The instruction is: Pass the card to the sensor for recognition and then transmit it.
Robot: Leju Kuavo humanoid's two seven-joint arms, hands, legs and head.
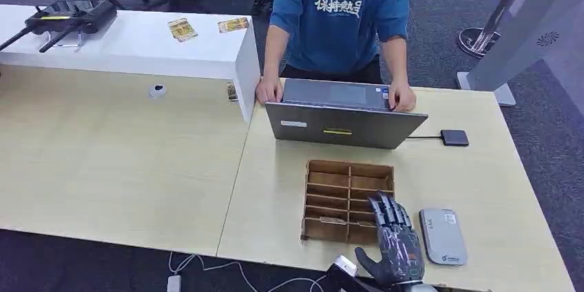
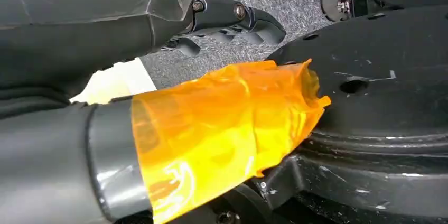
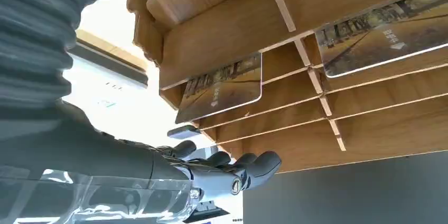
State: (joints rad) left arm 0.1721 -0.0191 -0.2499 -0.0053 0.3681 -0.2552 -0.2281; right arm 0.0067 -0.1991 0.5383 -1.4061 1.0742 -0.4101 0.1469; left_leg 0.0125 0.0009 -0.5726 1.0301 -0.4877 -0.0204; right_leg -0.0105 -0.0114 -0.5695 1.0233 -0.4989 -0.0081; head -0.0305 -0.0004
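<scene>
I count one wooden rack (image 1: 349, 201), two cards (image 3: 222, 87) standing in its slots, two more cards (image 1: 182, 29) on the white shelf, one laptop (image 1: 342, 124), one grey sensor (image 1: 442, 236), one person (image 1: 340, 9).

Stuff that's hidden, cropped or too small to read

The person (image 1: 337, 9) is cut off at the head view's top edge, and the lower body is hidden behind the laptop (image 1: 344, 123). The right hand (image 1: 394, 240) is cropped at the bottom edge and part of the wooden rack (image 1: 348, 185) is covered by it. Print on the cards (image 3: 222, 86) in the rack can't be made out. The left hand (image 2: 227, 15) is cropped at the left wrist view's top edge, but its fingers can be seen.
</scene>
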